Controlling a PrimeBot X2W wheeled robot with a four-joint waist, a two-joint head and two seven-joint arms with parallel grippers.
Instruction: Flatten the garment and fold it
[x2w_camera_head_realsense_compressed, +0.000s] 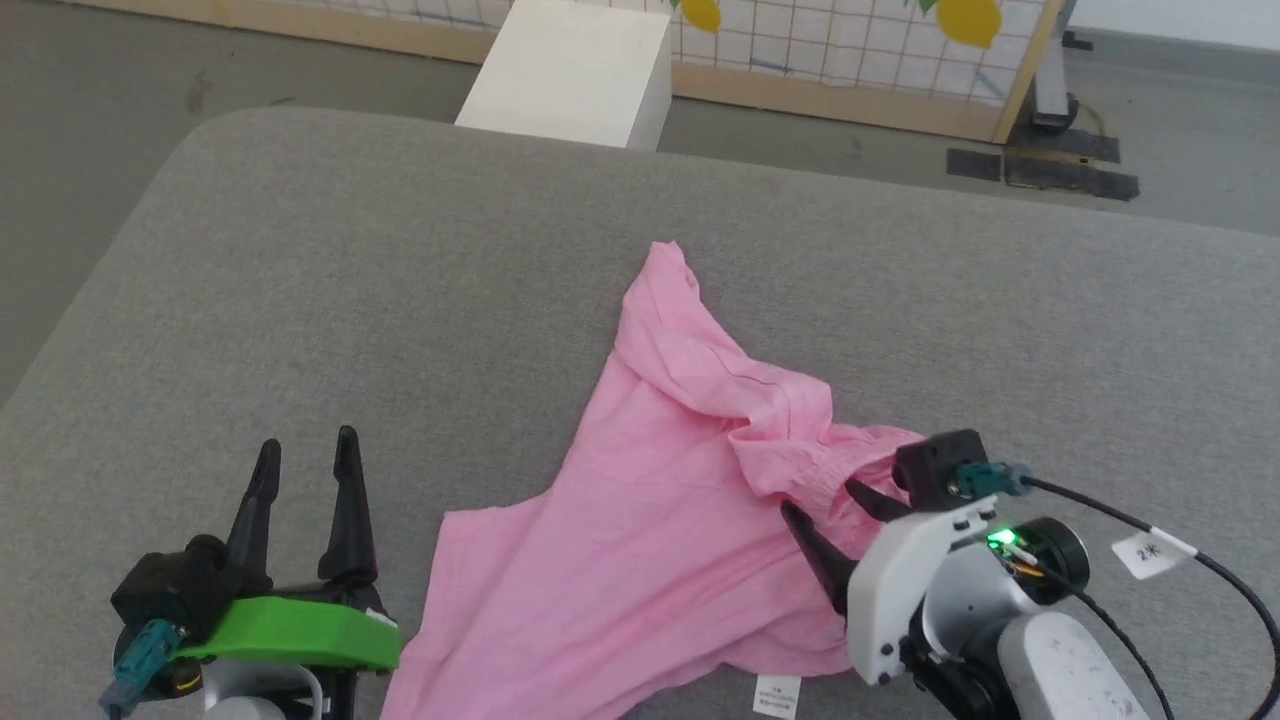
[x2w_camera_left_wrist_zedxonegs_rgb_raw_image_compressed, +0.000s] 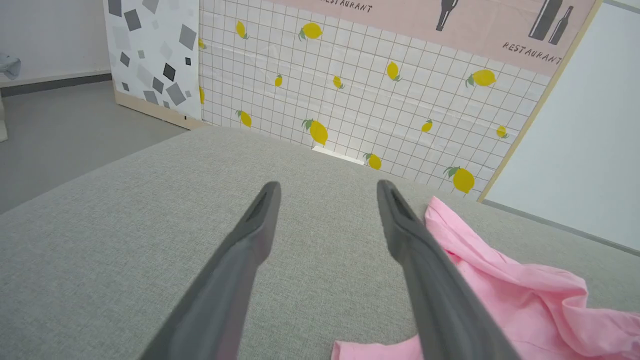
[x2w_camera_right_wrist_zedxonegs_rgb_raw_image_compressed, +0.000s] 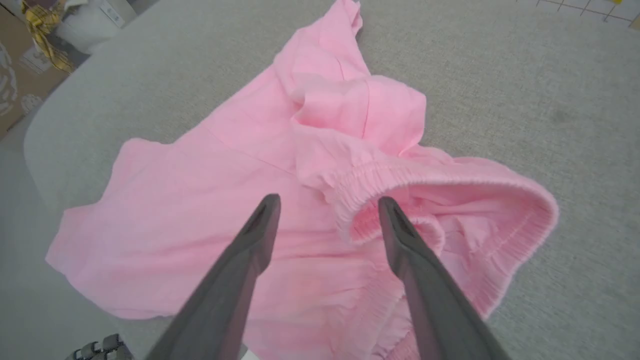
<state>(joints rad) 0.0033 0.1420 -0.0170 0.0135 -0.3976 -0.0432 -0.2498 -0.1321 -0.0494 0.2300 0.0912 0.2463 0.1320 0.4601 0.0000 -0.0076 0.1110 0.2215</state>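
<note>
1. Right tool, fingers apart, straddled the garment's gathered waistband, perhaps touching.
2. Left tool, fingers apart, hovered beside the garment, crumpled on the grey table.
3. White box stood beyond.

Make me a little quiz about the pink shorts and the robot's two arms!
1. True or false: the light pink thin fabric shorts lie neatly folded on the grey fabric cushion.
2. Fill in: the left end effector is ____ (open/shut).
3. The right end effector reaches: A the gathered waistband; B bare cushion; C the left end effector.
Key: 1 false; 2 open; 3 A.
</note>
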